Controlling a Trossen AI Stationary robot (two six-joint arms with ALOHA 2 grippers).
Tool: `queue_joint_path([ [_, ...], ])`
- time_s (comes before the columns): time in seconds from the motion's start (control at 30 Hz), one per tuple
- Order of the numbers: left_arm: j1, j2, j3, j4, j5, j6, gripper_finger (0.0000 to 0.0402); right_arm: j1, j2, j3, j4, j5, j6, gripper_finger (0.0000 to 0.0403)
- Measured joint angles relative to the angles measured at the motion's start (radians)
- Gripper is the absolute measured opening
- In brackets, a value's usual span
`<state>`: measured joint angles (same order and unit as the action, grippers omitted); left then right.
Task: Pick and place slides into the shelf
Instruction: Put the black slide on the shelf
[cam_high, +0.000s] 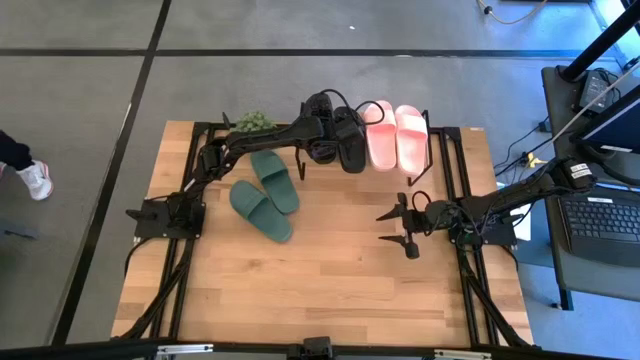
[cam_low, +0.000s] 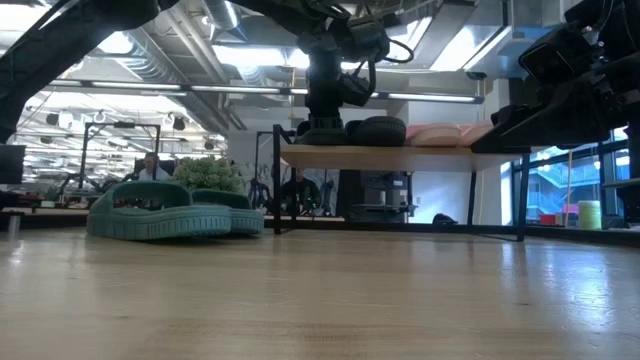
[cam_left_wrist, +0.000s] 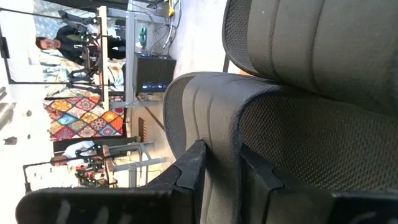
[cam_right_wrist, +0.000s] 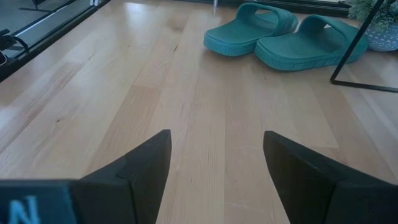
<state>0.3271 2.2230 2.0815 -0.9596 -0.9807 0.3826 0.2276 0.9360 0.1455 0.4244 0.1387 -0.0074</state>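
Note:
Two black slides (cam_high: 352, 145) and a pink pair (cam_high: 396, 135) lie on the shelf's (cam_low: 400, 157) wooden top. My left gripper (cam_left_wrist: 221, 152) reaches over the shelf from the table's left, and its fingers straddle one black slide (cam_left_wrist: 261, 124). The second black slide (cam_left_wrist: 323, 43) lies right beside it. A dark green pair (cam_high: 265, 195) rests sole-down on the table, left of the shelf. My right gripper (cam_right_wrist: 217, 143) hovers open over bare wood at the table's right, pointing toward the green pair (cam_right_wrist: 286, 34). My left gripper has the black slide's smooth curved rim (cam_left_wrist: 217, 134) between its two fingers, one on each side, with no gap showing. The fingers slant down at it from the table's left. The slide (cam_low: 375, 130) lies on the shelf top beside its mate.
A small potted plant (cam_high: 253, 122) stands at the table's far edge, behind the green slides. The shelf's black side frame (cam_right_wrist: 354, 62) stands close to the green pair. Bare wood stretches across the table's near half. People and benches show in the room beyond.

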Motion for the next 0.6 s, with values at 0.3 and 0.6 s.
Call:
queue_joint_path([
  [0.3,0.000,0.000,0.000,0.005,0.023,0.002,0.0067,0.000,0.000,0.000,0.000,0.000,0.002,0.0255],
  [0.6,0.001,-0.022,-0.004,0.010,0.059,-0.006,0.0094,0.000,0.000,0.000,0.000,0.000,0.002,0.0255],
])
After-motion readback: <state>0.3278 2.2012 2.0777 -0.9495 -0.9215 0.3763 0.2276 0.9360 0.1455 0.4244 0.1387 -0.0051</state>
